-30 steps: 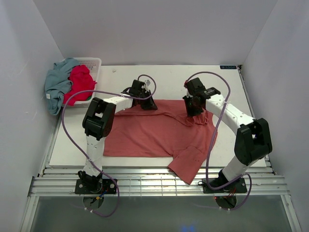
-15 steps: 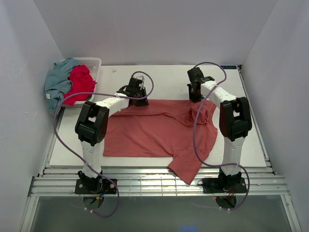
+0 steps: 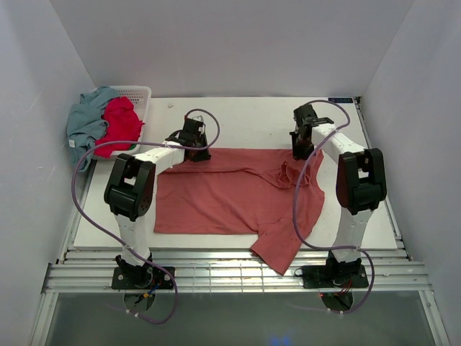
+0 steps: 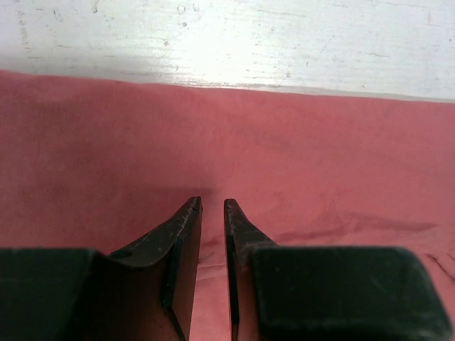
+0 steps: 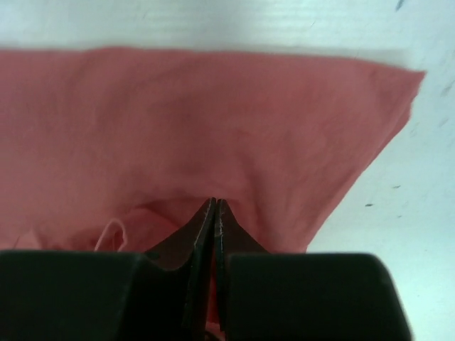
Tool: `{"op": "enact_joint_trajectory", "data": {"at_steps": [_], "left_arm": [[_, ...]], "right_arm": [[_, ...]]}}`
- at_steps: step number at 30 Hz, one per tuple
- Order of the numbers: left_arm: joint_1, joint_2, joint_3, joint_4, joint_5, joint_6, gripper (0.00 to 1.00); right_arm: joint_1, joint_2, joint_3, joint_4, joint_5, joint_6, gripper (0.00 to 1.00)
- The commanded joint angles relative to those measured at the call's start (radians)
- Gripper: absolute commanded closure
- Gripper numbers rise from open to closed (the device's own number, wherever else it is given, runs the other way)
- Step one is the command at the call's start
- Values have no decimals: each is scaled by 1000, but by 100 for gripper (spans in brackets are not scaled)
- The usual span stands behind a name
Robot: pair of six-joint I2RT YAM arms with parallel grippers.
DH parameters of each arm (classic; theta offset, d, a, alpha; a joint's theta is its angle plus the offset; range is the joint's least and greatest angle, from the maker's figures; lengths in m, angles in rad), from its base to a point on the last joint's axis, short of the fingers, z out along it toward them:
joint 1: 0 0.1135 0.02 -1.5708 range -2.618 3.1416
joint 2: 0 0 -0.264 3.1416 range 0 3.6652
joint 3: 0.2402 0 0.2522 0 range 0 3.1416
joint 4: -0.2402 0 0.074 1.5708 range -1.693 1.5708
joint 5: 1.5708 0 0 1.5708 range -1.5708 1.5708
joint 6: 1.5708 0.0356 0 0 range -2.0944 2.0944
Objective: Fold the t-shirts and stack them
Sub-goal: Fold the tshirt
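- The salmon-red t-shirt lies spread out, with one sleeve drooping off the table at 6 o'clock.
- Both grippers have slid apart over its far edge. The right gripper has shut above the cloth, while the left gripper has parted slightly and holds nothing.
- This is likely a repositioning before folding.

The bare strip of the table in the upper middle of the top view, between the two arms, is free to pass. The salmon shirt covers the centre and hangs over the lower edge. The basket, with a crimson shirt and a grey-blue shirt, blocks the upper left corner. The left arm and the right arm close both sides. The walls stand close at the left, right and top.
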Motion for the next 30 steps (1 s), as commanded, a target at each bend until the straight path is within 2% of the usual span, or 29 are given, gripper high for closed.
{"op": "enact_joint_trajectory", "data": {"at_steps": [1,4,11,14,15,18,30], "left_arm": [[0,-34,10,6,-9,0,70],[9,-26,10,-6,-31,0,70],[84,-45,-27,-18,-32,-7,71],[110,-55,-36,-17,-40,-3,71],[117,-55,-36,-18,-52,-1,71],[147,-55,-33,-20,-72,-7,71],[219,32,19,9,-79,13,73]], "right_arm": [[11,-114,-59,-65,-148,-17,92],[14,-172,-119,-79,-220,-20,92],[14,-257,-164,-212,-248,-46,92],[14,-286,-174,-197,-188,-31,91],[13,-289,-173,-170,-113,-23,91],[8,-237,-128,-124,-32,11,91],[-30,89,91,-50,76,17,92]]}}
